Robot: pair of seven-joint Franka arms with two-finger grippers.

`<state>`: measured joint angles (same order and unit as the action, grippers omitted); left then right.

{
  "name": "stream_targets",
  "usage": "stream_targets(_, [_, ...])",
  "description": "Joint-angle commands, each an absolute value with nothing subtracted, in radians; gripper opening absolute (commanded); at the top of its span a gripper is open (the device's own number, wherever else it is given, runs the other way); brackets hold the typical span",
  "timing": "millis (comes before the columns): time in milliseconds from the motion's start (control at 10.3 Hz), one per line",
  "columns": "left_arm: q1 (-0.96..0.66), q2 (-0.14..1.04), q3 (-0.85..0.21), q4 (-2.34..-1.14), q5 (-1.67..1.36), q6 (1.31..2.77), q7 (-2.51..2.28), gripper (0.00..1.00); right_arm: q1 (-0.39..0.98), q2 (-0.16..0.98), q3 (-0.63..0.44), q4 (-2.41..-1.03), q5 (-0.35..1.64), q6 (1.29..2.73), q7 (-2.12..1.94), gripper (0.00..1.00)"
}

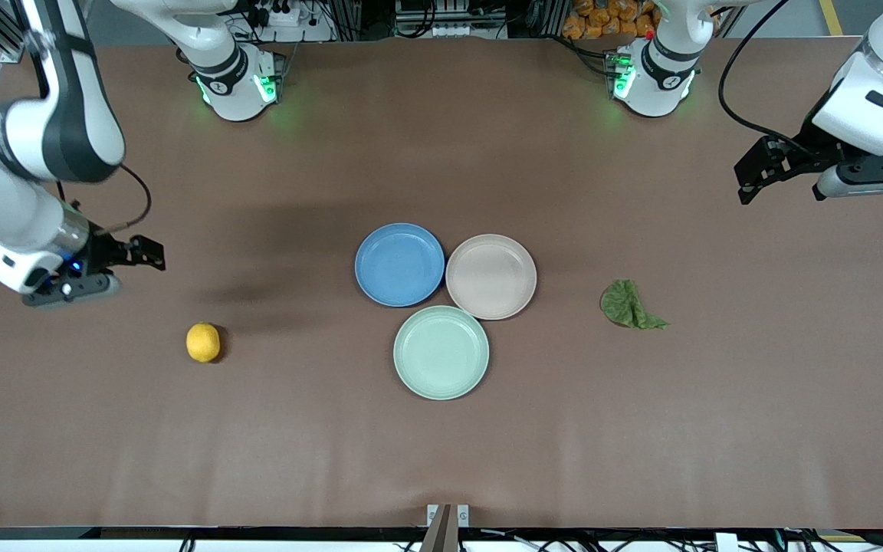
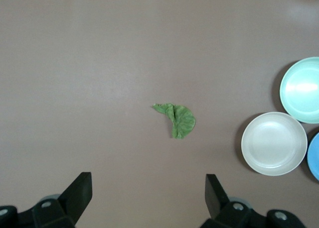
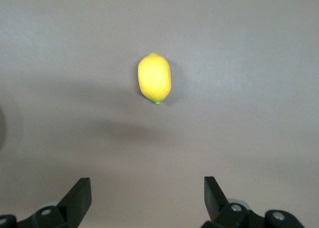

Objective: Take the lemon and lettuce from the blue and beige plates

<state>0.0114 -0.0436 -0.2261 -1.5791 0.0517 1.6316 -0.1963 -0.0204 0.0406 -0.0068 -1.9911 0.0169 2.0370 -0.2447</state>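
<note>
Lemon [image 1: 203,342] on bare table [image 1: 441,460] toward right arm's end, well apart from plates, nothing touching it. Long axis roughly upright in front view; right wrist view [image 3: 154,78] shows oval plainly, with small green tip at one end.

Lettuce [image 1: 629,305] flat on table toward left arm's end, near beige plate [image 1: 490,276] but apart. Pointed tail aimed away from plates, slightly nearer front camera than rounded body. Left wrist view [image 2: 176,118] shows fold down leaf; also beige plate [image 2: 274,143], with mint plate and blue plate cut off at frame edge.

Blue plate [image 1: 399,264], beige plate, mint plate [image 1: 441,352] clustered mid-table, rims touching, all bare.

Right gripper [image 1: 152,254] up over table near lemon, jaws spread, holding nothing. Left gripper [image 1: 750,178] high over left arm's end, jaws spread, holding nothing.
</note>
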Motion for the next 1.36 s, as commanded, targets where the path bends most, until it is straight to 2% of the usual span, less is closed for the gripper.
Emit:
stream_targets(0, [0.018, -0.041, -0.210, -1.565, 0.002, 1.595, -0.111, 1.00, -0.070, -0.049, 0.011, -1.979, 0.014, 1.989, -0.250, 1.00])
stream_targets(291, [-0.009, -0.041, -0.117, -1.568, -0.028, 1.559, -0.041, 1.00, -0.072, -0.060, 0.008, -1.805, 0.017, 1.757, -0.241, 1.00])
stream_targets(583, [-0.008, -0.043, -0.117, -1.565, -0.025, 1.545, -0.054, 1.00, -0.071, -0.060, 0.005, -1.604, 0.018, 1.577, -0.235, 1.00])
stream_targets(874, [-0.009, -0.026, -0.114, -1.530, -0.011, 1.546, -0.049, 1.00, -0.071, -0.058, 0.005, -1.516, 0.018, 1.508, -0.236, 1.00])
stream_targets(1262, [-0.011, -0.021, -0.117, -1.503, -0.005, 1.542, -0.060, 1.00, -0.063, -0.058, 0.003, -1.513, 0.020, 1.503, -0.235, 1.00])
